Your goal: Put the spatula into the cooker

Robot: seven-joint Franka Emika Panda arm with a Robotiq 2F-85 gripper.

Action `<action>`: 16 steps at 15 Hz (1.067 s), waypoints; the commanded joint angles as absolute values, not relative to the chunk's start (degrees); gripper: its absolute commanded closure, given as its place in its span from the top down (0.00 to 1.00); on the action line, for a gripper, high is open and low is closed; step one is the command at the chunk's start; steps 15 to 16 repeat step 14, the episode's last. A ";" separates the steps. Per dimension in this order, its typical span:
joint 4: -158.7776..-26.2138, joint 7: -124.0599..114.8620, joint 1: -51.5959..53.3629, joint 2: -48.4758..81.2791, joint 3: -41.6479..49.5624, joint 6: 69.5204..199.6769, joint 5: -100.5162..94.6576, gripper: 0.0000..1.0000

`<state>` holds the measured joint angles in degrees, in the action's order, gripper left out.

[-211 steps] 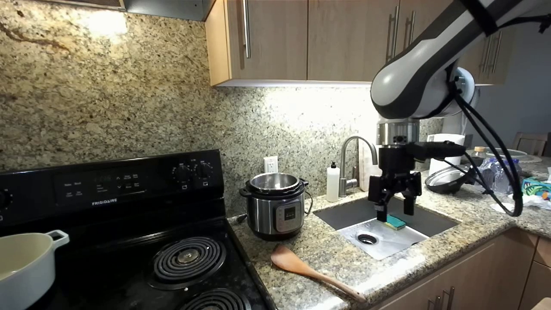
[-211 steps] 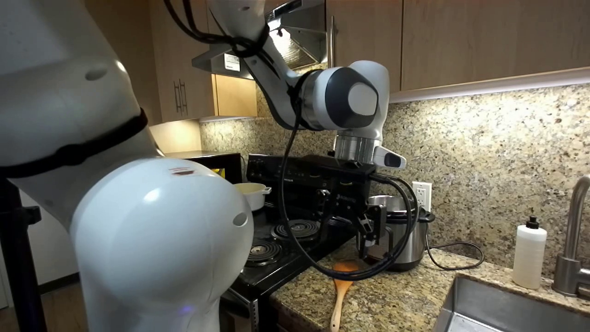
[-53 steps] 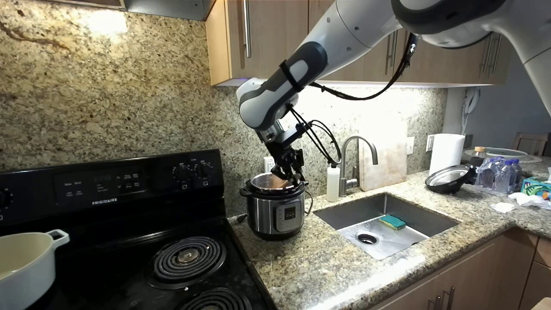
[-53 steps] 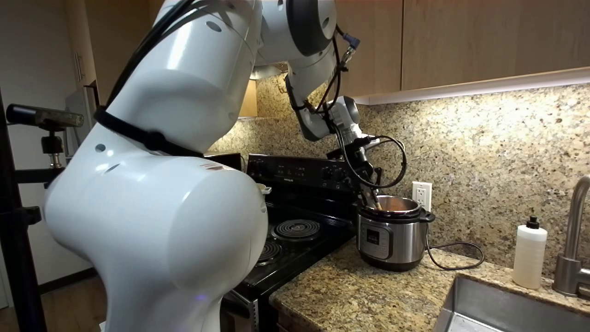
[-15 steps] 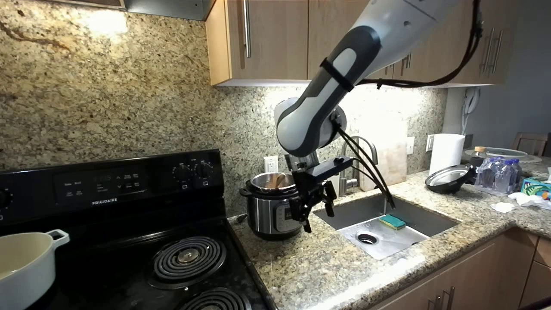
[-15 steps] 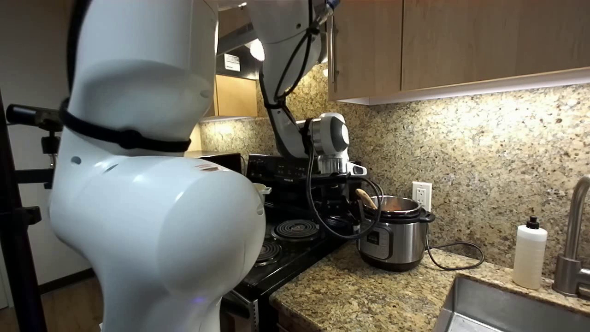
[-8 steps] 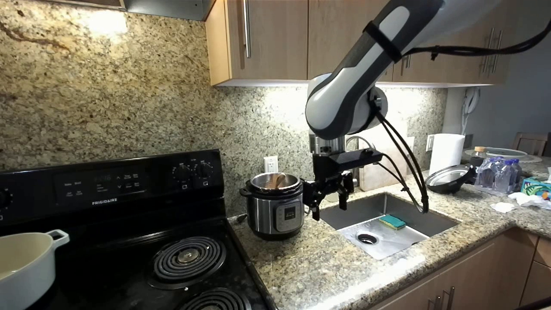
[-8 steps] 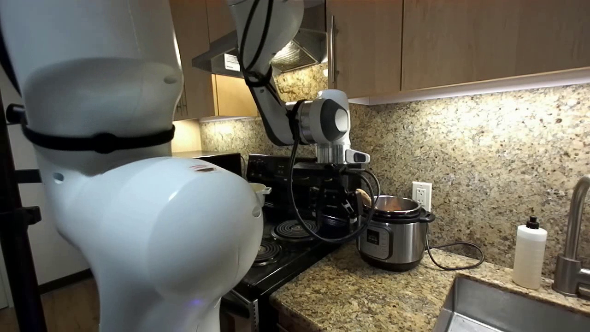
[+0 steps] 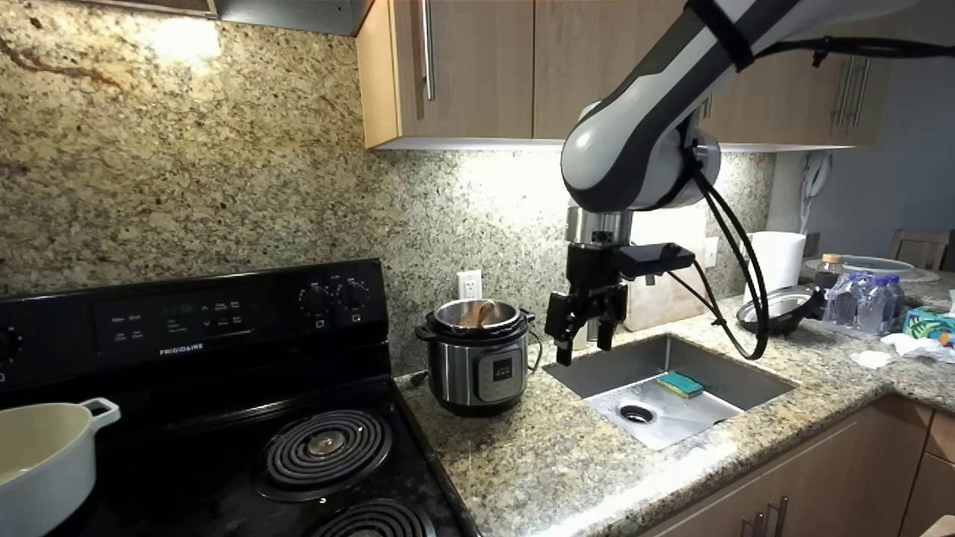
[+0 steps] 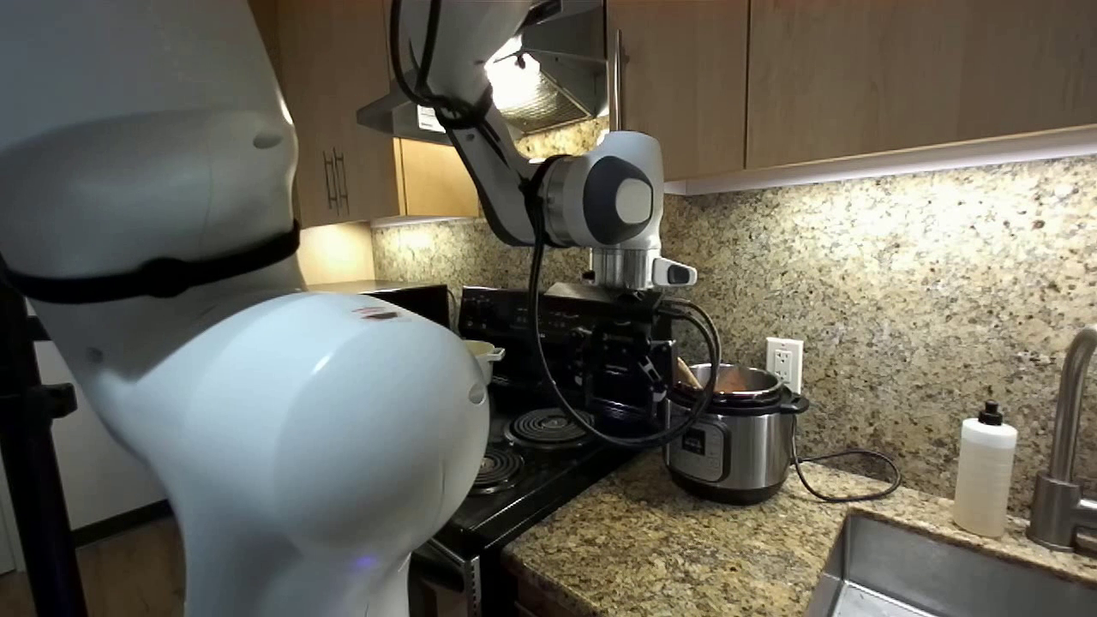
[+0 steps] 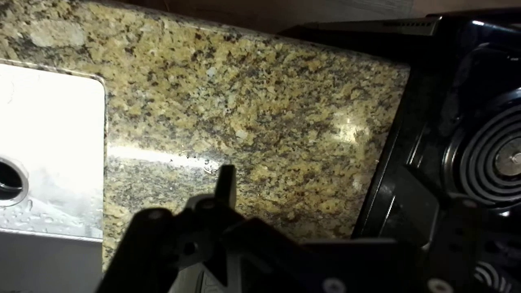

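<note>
Light-brown wooden spatula leans inside the cylindrical steel, black-rimmed cooker, one end above the rim; black two-fingered gripper hangs nearby, jaws wide apart, holding nothing, so retreat should probably avoid brushing that end.

Black pincer, angular, of jointed links; pale screw heads show in the wrist view. Directly above the pincer: silver metal collar, cylindrical, with oblong black housing jutting just below. Higher above: glossy white arm shell, rounded, edged in dark grey trim, girdled by a black strap. Black cables beside the pincer. Well apart from the pincer, in an exterior view: bulbous white casing, red marking, violet spot, black band.
</note>
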<state>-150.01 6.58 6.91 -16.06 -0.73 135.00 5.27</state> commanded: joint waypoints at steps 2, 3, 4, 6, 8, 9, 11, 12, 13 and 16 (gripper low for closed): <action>-150.94 8.90 6.44 -17.19 -0.74 132.95 5.21 1.00; -151.25 9.22 6.45 -17.54 -0.65 132.60 5.18 1.00; -151.45 9.32 6.46 -17.76 -0.63 132.53 5.16 1.00; -151.54 9.33 6.46 -17.81 -0.63 132.51 5.15 1.00; -151.54 9.34 6.46 -17.81 -0.63 132.51 5.15 1.00; -151.54 9.34 6.46 -17.82 -0.63 132.50 5.15 1.00; -151.54 9.34 6.46 -17.81 -0.63 132.50 5.14 1.00; -151.54 9.34 6.46 -17.82 -0.63 132.50 5.14 1.00; -151.54 9.34 6.46 -17.82 -0.63 132.50 5.14 1.00; -151.54 9.34 6.46 -17.82 -0.63 132.50 5.14 1.00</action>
